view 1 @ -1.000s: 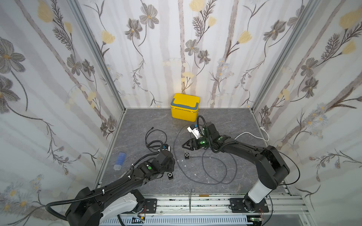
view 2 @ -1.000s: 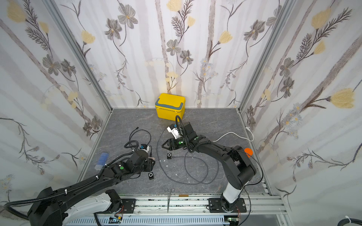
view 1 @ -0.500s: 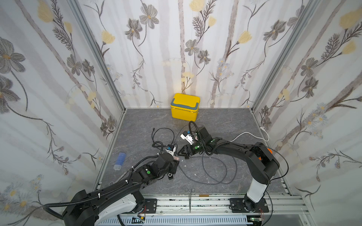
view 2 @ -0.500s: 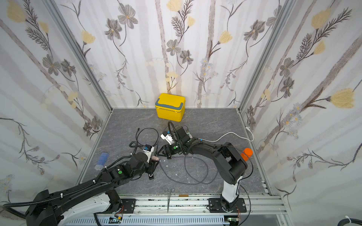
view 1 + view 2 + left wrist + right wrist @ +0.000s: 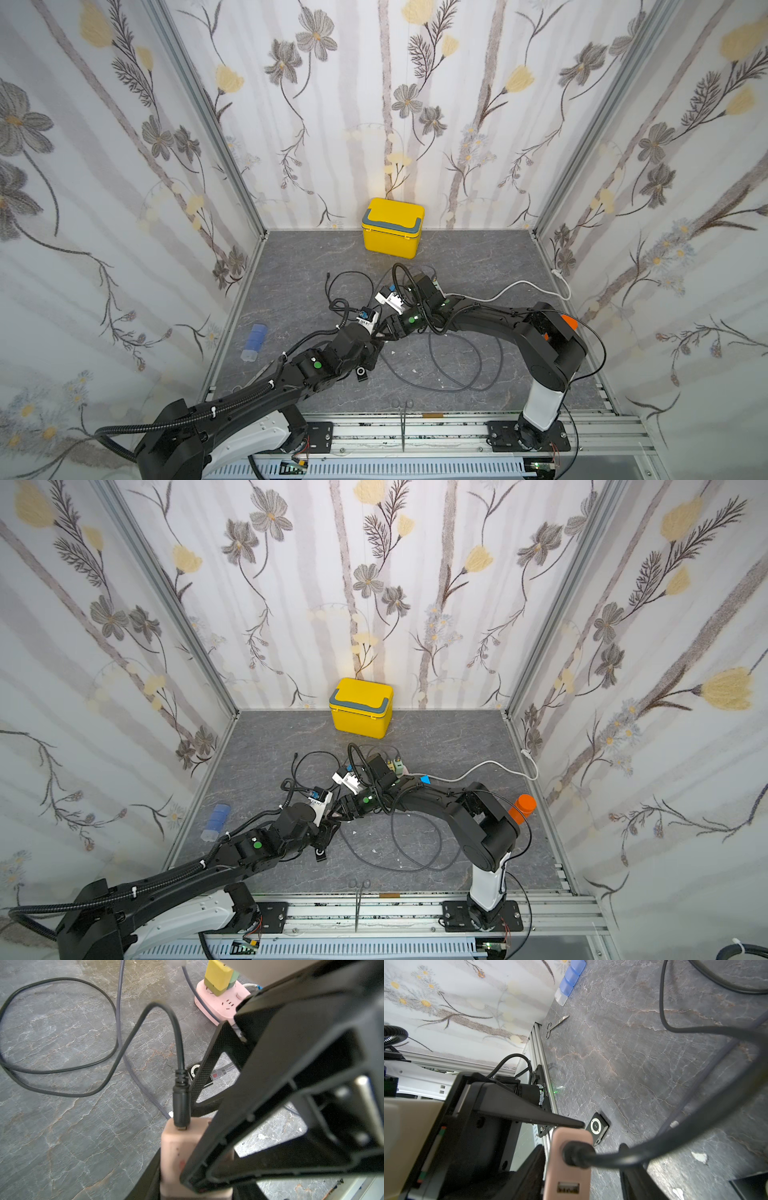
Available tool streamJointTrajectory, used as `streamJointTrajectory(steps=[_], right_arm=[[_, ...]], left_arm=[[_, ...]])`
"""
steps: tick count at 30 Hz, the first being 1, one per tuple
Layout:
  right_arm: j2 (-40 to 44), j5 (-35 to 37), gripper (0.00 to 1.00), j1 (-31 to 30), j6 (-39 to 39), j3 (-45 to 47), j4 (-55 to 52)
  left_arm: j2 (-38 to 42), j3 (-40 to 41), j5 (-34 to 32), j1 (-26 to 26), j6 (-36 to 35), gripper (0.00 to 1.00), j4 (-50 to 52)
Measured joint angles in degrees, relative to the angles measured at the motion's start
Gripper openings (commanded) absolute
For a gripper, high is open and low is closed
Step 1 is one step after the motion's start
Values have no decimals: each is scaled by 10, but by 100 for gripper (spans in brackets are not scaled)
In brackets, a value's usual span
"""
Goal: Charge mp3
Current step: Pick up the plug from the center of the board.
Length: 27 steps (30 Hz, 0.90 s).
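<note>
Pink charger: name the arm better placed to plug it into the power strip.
Right, probably: the right gripper straddles the charger held in the left gripper, and the power strip lies close beside the right arm.

The left tool (image 5: 377, 341) is holding the pink charger (image 5: 178, 1153) still above the bench (image 5: 478, 266), while the right tool (image 5: 388, 330) is coming leftward and toward the near rail (image 5: 457, 428) to meet it, so the gap between them is closing to almost nothing. The black cable (image 5: 180, 1047) plugged into the charger is trailing from it, its loops lying on the bench, and one right finger (image 5: 204, 1068) is now standing just beside the plug (image 5: 181, 1103).
</note>
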<state>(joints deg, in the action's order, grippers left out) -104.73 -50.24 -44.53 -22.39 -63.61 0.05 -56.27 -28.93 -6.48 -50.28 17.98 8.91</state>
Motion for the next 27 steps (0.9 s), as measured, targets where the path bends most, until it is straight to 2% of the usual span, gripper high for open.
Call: streamJointTrajectory(steps=[7, 11, 14, 15, 18, 21, 27], right_arm=[[-24, -33, 35, -10, 6, -11, 8], [-28, -34, 15, -13, -2, -19, 2], [-28, -32, 0, -13, -3, -24, -2], [-28, -31, 0, -13, -2, -25, -3], [-28, -32, 0, -13, 7, -32, -10], [-28, -21, 0, -14, 30, -40, -27], [-19, 84, 0, -16, 87, -93, -132]], left_arm=[[3, 0, 1, 0, -16, 23, 20], [4, 0, -11, -1, -29, 25, 26], [5, 0, -19, -1, -35, 36, 27], [7, 0, -21, -1, -38, 42, 27], [13, 0, -28, -1, -41, 51, 27], [28, 0, -35, -1, -39, 68, 28], [90, -14, -56, 0, -12, 71, 23]])
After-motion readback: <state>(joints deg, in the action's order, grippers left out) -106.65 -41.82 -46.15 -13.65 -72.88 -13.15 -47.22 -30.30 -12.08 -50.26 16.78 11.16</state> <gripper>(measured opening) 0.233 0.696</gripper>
